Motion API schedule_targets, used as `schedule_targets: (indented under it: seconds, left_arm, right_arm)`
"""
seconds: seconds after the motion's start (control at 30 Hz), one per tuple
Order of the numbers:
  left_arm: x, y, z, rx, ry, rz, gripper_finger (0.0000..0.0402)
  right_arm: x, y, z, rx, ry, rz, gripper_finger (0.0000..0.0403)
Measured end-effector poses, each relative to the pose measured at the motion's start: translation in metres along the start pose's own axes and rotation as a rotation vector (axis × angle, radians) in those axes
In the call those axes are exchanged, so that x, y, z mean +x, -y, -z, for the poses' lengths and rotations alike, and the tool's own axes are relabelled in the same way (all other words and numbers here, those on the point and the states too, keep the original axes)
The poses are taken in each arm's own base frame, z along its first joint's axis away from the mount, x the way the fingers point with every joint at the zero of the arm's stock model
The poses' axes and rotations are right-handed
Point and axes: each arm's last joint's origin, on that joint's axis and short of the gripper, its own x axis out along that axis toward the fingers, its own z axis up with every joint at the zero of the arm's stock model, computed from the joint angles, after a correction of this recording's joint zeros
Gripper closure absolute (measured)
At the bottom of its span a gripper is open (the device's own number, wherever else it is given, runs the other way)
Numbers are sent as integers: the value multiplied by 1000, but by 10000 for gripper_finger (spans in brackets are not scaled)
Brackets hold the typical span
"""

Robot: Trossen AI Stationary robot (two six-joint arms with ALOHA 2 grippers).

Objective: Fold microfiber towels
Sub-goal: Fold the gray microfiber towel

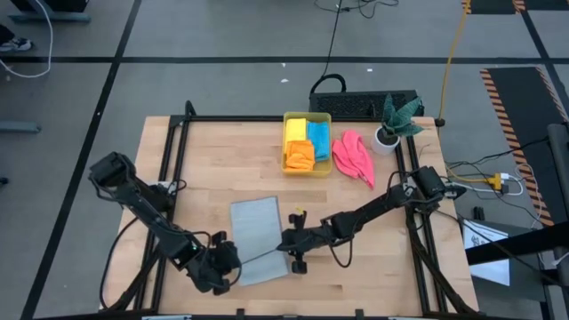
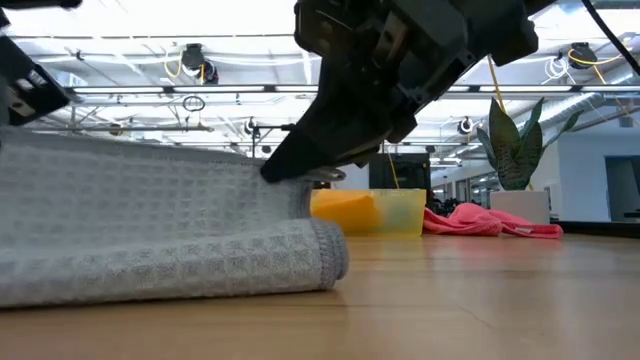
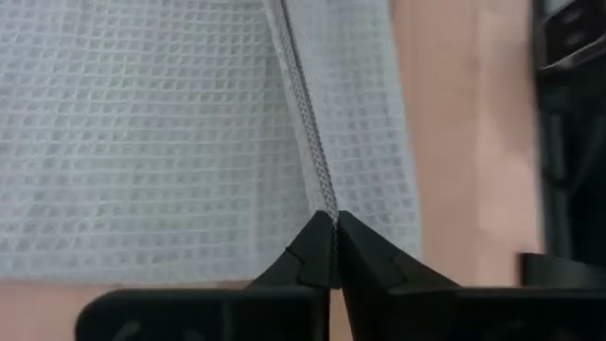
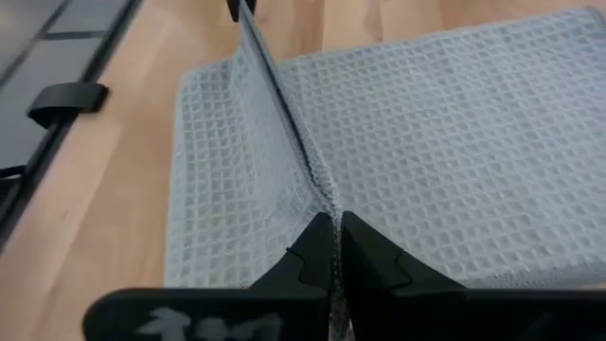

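Grey towel [image 4: 426, 142] edge pinched in right claw [image 4: 329, 220].

The wooden desk [image 1: 213, 160] carries a grey towel [image 1: 253, 227] at lower centre, a yellow bin [image 1: 307, 169], a pink towel [image 1: 354, 157] and a potted plant [image 1: 396, 120] at upper right.

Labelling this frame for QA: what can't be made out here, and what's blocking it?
- Grey towel: its edge toward the left gripper is under that arm in the high view; cut off by the frame in the low view.
- Bin: the yellow, blue and orange cloths are packed together, folds unreadable from above; the low view shows only orange through the wall.
- Right gripper: the pinched towel edge hides the fingertip contact.
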Motion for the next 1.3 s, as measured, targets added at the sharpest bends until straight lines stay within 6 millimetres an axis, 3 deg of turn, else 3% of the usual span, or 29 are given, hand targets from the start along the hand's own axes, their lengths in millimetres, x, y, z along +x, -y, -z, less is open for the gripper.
schedule_targets:
  seconds: [0.3, 0.6, 0.83, 1.03, 1.17, 1.3]
  left_arm:
    - [-8, -1, -3, -43, -5, 8, 395]
    - [-2, -12, -9, -28, 0, -63, 350]
    - [-3, -16, -7, -39, -24, -100, 306]
    - [-12, -16, -11, -103, 67, -120, 300]
    - [-11, -3, -13, -20, 132, -33, 307]
    - [2, 3, -8, 41, 127, -18, 309]
  right_arm:
    - [1, 2, -2, -1, 16, -18, 396]
    - [11, 7, 10, -64, -44, 7, 390]
    - [8, 9, 7, -106, -32, 58, 307]
    - [-22, 13, -12, -68, -1, 223, 250]
    - [-28, -2, -20, -80, 49, 82, 251]
    - [-12, -20, -8, -116, 62, -100, 278]
